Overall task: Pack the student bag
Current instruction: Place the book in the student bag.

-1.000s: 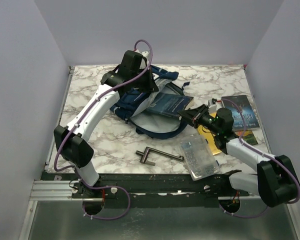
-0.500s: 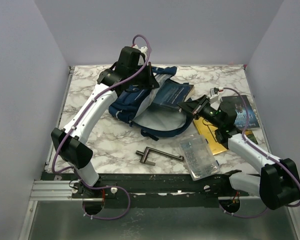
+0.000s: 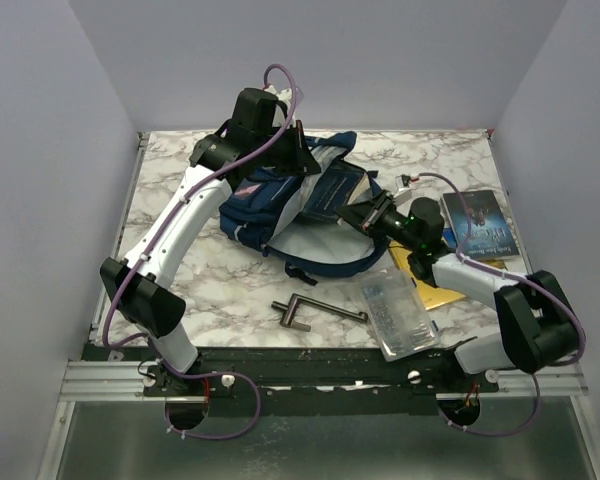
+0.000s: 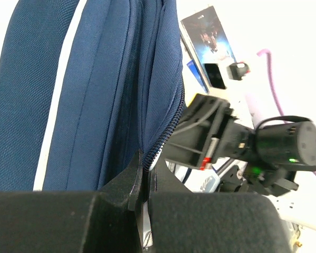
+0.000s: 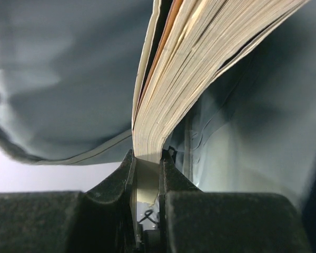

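The navy student bag point(image 3: 265, 200) lies at the table's back middle with its grey-lined mouth point(image 3: 315, 238) open toward the right. My left gripper point(image 3: 298, 158) is shut on the bag's zipper edge point(image 4: 163, 138) and holds the opening up. My right gripper point(image 3: 355, 213) is shut on a dark-covered book point(image 3: 335, 190), which sits partly inside the bag's mouth. In the right wrist view the book's page block point(image 5: 168, 105) runs from between my fingers into the grey lining point(image 5: 58, 79). The right arm point(image 4: 242, 142) shows in the left wrist view beside the bag.
A second book point(image 3: 478, 222) lies at the right, a yellow flat item point(image 3: 425, 275) under the right arm, a clear plastic case point(image 3: 398, 312) at front right, and a dark metal hex key point(image 3: 315, 310) at front middle.
My right gripper has carried the book leftward and into the bag's mouth. My left gripper has lifted the bag's edge a little higher and the opening has widened.
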### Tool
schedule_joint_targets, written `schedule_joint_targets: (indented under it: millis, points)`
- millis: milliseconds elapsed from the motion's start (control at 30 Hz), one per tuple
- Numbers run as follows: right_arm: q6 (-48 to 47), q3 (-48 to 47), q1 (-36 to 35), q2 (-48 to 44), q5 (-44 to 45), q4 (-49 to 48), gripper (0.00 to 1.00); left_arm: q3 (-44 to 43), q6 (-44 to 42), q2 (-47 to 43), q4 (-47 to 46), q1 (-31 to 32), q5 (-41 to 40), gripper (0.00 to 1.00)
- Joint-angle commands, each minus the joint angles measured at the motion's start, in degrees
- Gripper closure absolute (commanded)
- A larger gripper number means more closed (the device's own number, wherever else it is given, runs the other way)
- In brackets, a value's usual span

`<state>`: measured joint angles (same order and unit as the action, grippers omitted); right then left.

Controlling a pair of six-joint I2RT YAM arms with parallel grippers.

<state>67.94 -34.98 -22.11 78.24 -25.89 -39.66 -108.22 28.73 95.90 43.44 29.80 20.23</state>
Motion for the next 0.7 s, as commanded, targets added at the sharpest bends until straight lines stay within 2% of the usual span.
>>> schedule_joint_targets:
  millis: [0,133,267,367,667]
  points:
    - [-5.75,-1.94,-5.52,5.72,8.87,-18.95,1.0,-3.5,1.66,-0.95,-6.44,0.51,7.73,1.0]
    - [-10.49,0.76,-10.13,13.43,19.8,-30.41,1.0,-1.25,0.87,-1.01,-7.16,0.67,8.08,1.0]
    - [-6.63,1.87,-12.05,20.45,27.03,-36.57,1.0,2.77,-0.22,-2.1,-8.15,0.78,7.34,1.0]
    - [-5.37,0.21,-13.92,23.17,31.56,-32.67,1.0,6.2,-1.04,-3.85,-9.34,0.78,6.41,1.0]
    - [3.67,-6.82,-14.28,33.04,26.54,-25.46,1.0,9.17,-1.13,-3.47,-12.67,0.83,9.32,1.0]
